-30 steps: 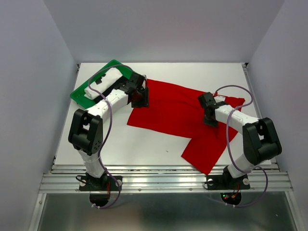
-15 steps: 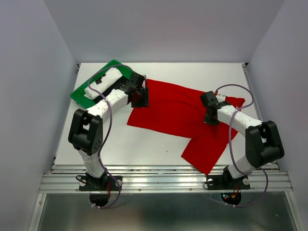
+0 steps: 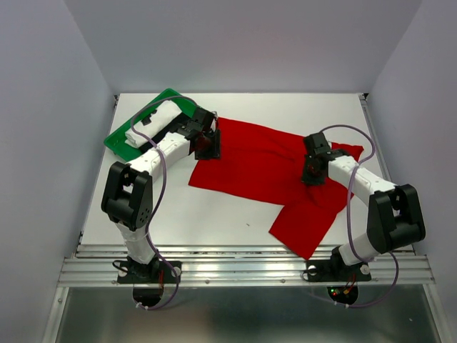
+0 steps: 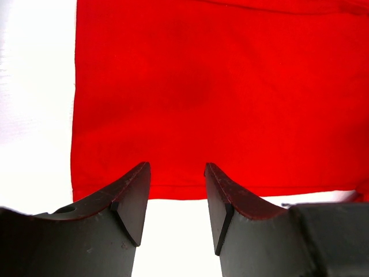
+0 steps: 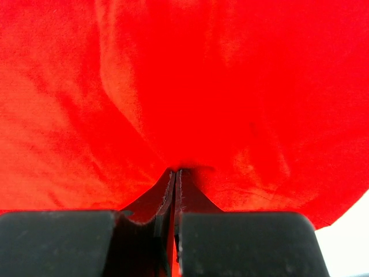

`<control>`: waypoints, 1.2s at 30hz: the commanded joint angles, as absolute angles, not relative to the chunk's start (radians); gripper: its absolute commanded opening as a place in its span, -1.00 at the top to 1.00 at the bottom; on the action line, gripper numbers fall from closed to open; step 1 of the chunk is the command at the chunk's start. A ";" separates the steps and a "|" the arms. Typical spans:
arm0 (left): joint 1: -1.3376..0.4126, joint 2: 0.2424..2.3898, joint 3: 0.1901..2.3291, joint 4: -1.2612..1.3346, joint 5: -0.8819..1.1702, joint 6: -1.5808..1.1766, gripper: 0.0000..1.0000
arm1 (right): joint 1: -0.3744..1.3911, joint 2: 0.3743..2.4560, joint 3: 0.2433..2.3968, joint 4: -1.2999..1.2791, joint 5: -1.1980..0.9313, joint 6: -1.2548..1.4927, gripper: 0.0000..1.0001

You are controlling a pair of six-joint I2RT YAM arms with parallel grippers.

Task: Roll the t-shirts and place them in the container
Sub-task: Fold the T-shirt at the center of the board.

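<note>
Your right gripper (image 5: 174, 173) was pressed together on a thin pucker of the red t-shirt (image 3: 250, 164), which lay spread flat on the counter (image 3: 214, 214) just right of the green tray (image 3: 114, 141). So shallow a pinch could have slipped free, or lifted only the top layer, once you pulled. Your left gripper (image 4: 176, 184) stood spread at the shirt's edge by the tray, holding nothing, so a one-sided pull would likely have dragged and skewed the cloth instead of starting an even roll.
</note>
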State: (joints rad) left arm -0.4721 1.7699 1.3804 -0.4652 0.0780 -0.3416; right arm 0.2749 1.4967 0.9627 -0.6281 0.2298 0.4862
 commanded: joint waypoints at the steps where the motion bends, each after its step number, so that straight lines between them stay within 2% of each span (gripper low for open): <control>1: -0.482 1.752 1.399 -0.474 0.081 -0.325 -0.07 | 0.245 1.480 1.008 -0.621 0.121 0.439 0.99; 12: -0.491 1.770 1.407 -0.476 0.092 -0.324 -0.07 | 0.106 1.465 0.976 -0.607 -0.096 0.379 0.99; 24: -0.506 1.782 1.419 -0.479 0.095 -0.324 -0.07 | 0.087 1.494 0.966 -0.568 -0.296 0.367 0.98; 27: -0.511 1.787 1.422 -0.480 0.097 -0.324 -0.07 | 0.087 1.499 0.966 -0.571 -0.292 0.370 0.98; 28: -0.511 1.787 1.424 -0.482 0.097 -0.324 -0.07 | 0.087 1.499 0.965 -0.572 -0.278 0.370 0.69; 30: -0.515 1.790 1.424 -0.483 0.095 -0.324 -0.07 | 0.087 1.497 0.962 -0.578 -0.249 0.374 0.30; 31: -0.517 1.790 1.424 -0.483 0.095 -0.324 -0.07 | 0.087 1.496 0.963 -0.586 -0.212 0.376 -0.03; 33: -0.518 1.789 1.420 -0.483 0.094 -0.324 -0.07 | 0.087 1.491 0.966 -0.598 -0.164 0.377 -0.15; 36: -0.520 1.790 1.419 -0.485 0.091 -0.324 -0.07 | 0.087 1.470 0.971 -0.610 -0.120 0.385 -0.16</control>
State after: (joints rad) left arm -0.5117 1.7996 1.3884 -0.4770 0.0910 -0.3382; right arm 0.0925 1.4975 0.9657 -0.6136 -0.2008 0.3820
